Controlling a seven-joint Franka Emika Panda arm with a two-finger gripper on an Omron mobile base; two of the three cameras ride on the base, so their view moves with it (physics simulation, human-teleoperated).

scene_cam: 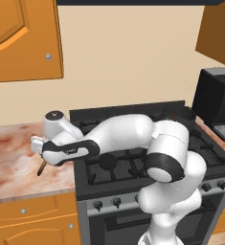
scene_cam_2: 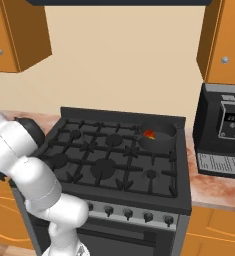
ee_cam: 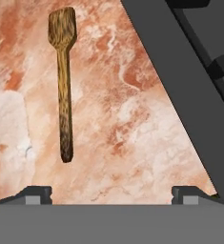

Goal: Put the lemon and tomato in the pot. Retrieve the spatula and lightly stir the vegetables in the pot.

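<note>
Two dark fingertips (ee_cam: pixel 39 194) stood far apart at the bottom of the hand view, with nothing between them. From the left base view, the white arm reached low and leftward across the stove (scene_cam: pixel 147 158), its gripper (scene_cam: pixel 39 152) hanging over the marbled counter (scene_cam: pixel 13 162) just beside the stove's left edge. The spatula (ee_cam: pixel 64 86) lay flat on the counter, ahead of the fingers and nearer the left one, not touching either. Its long axis ran nearly straight away from the hand in that view, handle end closest to the fingers and paddle head farthest. In the right base view, the pot (scene_cam_2: pixel 158 135) sat on a rear right burner, with the tomato (scene_cam_2: pixel 149 134) inside and a bit of yellow, the lemon (scene_cam_2: pixel 146 132), touching it.
</note>
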